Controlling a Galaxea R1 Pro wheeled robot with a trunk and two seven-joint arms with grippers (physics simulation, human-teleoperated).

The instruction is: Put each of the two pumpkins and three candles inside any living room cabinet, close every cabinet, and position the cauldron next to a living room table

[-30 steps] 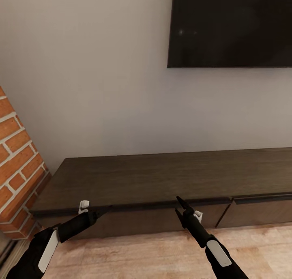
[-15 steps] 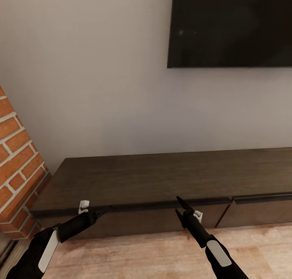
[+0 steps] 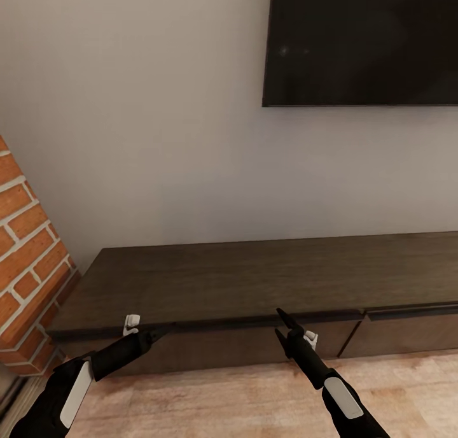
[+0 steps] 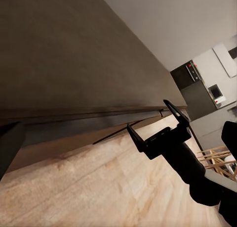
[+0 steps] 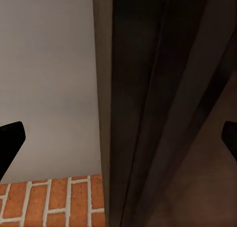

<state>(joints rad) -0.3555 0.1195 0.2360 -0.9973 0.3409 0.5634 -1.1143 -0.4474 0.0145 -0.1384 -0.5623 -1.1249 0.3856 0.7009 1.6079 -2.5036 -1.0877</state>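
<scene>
— Anything moved?
— No, both my arms stay put. My right gripper (image 3: 282, 322) and left gripper (image 3: 164, 329) stand apart-jawed at the cabinet (image 3: 254, 282)'s front lip.
— Its look?
— Long, dark, matte wood, drawers flush.

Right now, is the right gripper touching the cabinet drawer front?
Cannot tell. In the head view the right gripper overlaps the cabinet front edge, jaws open; no view plainly shows contact or a gap.

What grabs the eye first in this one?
The long dark cabinet against the white wall, drawers shut, with the black TV above it. Both grippers hang at its front edge: the left gripper by the red-brick column, the right gripper open near the middle.
</scene>
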